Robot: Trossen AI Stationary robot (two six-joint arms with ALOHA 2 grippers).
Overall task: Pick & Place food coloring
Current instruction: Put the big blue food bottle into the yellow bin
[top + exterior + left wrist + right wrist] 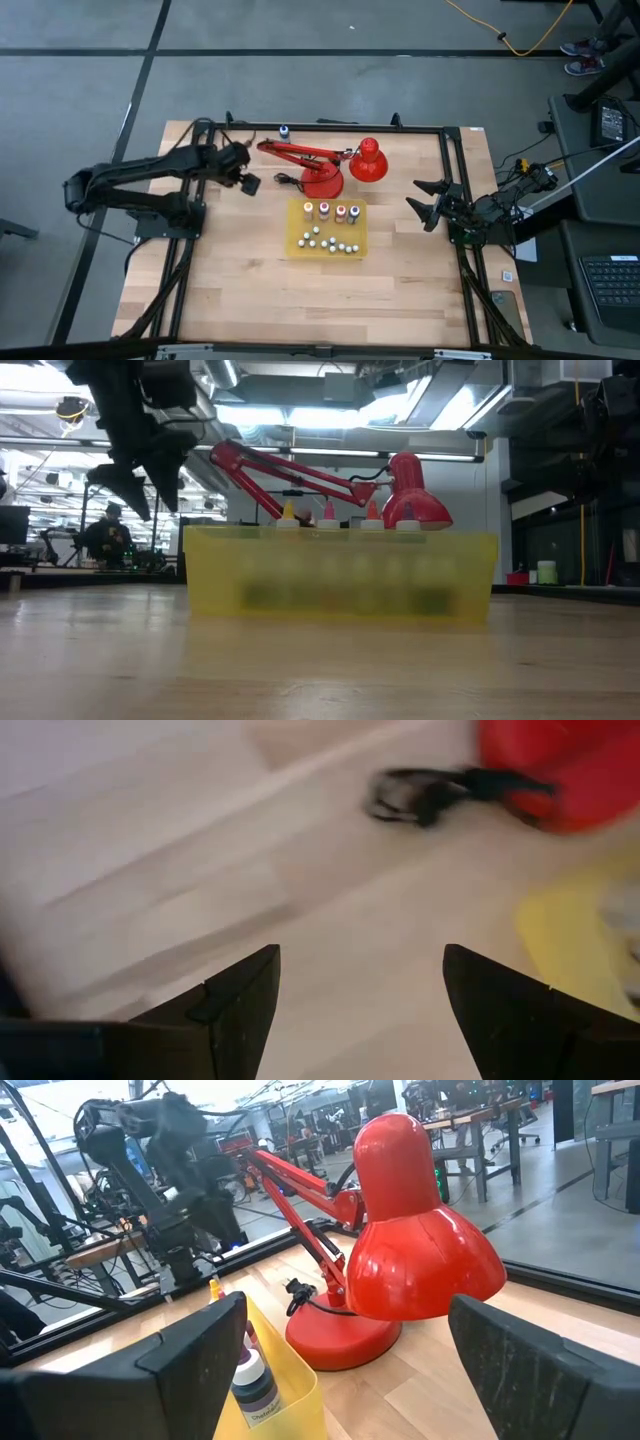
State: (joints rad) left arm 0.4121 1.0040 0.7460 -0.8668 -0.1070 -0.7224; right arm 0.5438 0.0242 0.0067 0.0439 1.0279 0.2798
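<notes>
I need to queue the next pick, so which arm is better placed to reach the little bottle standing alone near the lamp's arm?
Left, probably. The left tool hangs open beside the red lamp, near the lone bottle. The right tool, also open, waits across the yellow tray with the lamp's shade between.

The table (250, 290) is pale wood with thin lines running along it, smooth and a bit shiny. The tray (340, 575) is yellow see-through plastic, cloudy like frosted glass. The lamp (420, 1250) is red, smooth and very shiny, with bright spots of light on its shade. The fingers (240, 1010) of the left gripper (362, 1000) look like dull black plastic, not shiny.
</notes>
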